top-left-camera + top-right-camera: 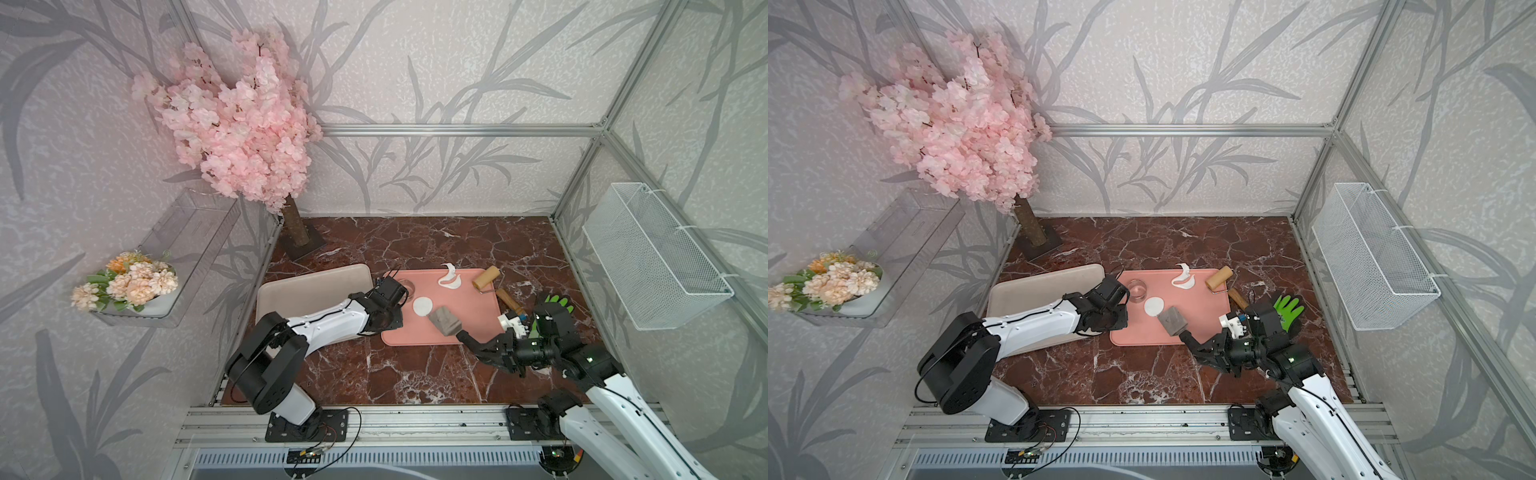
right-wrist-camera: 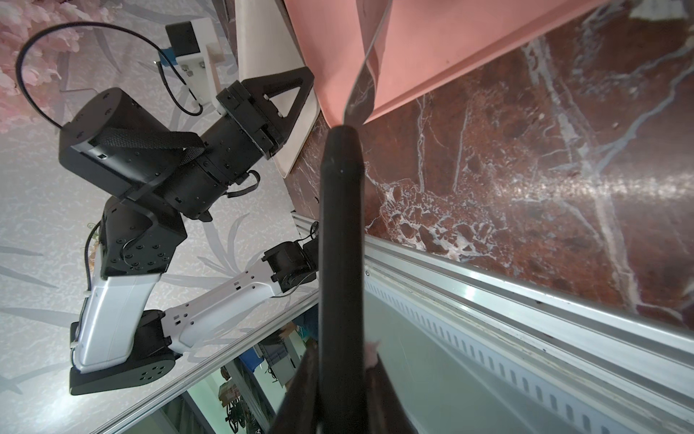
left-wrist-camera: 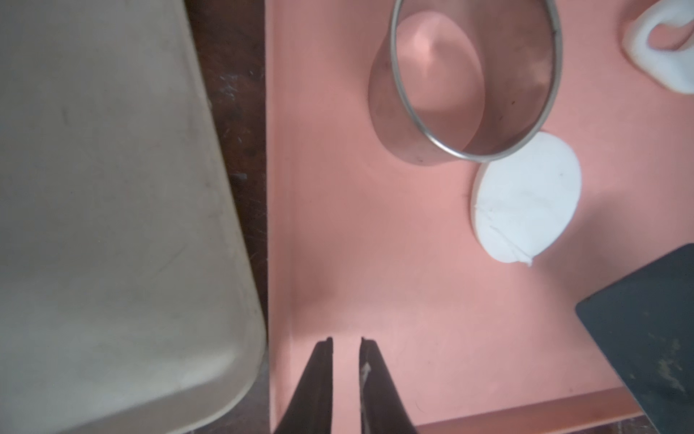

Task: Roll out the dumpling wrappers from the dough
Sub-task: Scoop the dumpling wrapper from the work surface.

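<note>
The left gripper (image 3: 346, 342) is almost closed on nothing, at the left edge of the pink tray (image 3: 375, 244), next to the beige tray (image 3: 112, 188). A ring (image 3: 379, 105) and the dumpling wrapper (image 3: 525, 199) sit just ahead. The right gripper (image 2: 340, 383) squeezes a scraper (image 1: 444, 321), blade beside the wrapper. Leftover dough (image 1: 449, 279) lies by the far edge.
</note>
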Robot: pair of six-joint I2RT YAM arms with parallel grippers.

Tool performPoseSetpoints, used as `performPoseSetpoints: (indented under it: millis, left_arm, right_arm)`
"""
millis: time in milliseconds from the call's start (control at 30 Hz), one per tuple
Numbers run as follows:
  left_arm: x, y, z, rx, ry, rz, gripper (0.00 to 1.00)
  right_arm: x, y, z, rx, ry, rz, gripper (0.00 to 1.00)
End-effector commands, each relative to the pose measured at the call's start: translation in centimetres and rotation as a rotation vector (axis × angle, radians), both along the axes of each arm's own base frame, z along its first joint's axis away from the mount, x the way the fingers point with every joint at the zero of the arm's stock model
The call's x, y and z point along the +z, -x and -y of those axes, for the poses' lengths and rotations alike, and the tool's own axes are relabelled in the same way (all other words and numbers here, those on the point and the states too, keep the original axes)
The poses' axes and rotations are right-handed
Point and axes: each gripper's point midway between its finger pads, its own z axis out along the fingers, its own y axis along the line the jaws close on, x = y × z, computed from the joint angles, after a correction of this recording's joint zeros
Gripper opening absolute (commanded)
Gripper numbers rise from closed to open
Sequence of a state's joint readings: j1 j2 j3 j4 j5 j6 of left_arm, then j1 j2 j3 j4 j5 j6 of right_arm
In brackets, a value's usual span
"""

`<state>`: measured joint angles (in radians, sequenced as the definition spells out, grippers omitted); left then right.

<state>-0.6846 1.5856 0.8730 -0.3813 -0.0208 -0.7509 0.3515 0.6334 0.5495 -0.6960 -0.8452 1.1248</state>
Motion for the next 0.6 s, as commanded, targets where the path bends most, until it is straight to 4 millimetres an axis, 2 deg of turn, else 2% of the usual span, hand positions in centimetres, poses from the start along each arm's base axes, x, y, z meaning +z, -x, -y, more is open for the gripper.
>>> performPoseSetpoints:
  millis: [0, 333, 567]
  left_arm:
    - [-0.8, -0.1, 0.6, -0.009, 0.004, -0.016, 0.1]
    - [-3.1, 1.0, 0.0, -0.006, -0.032, -0.077, 0.06]
    - [-3.5, 1.3, -0.3, -0.007, -0.04, -0.086, 0.03]
  right_arm:
    - [-0.4, 0.0, 0.1, 0.012, 0.003, 0.03, 0.0]
    - [-1.3, -0.2, -0.2, 0.011, -0.005, -0.009, 0.0]
    - [-2.2, -0.8, -0.6, -0.007, -0.035, -0.042, 0.0]
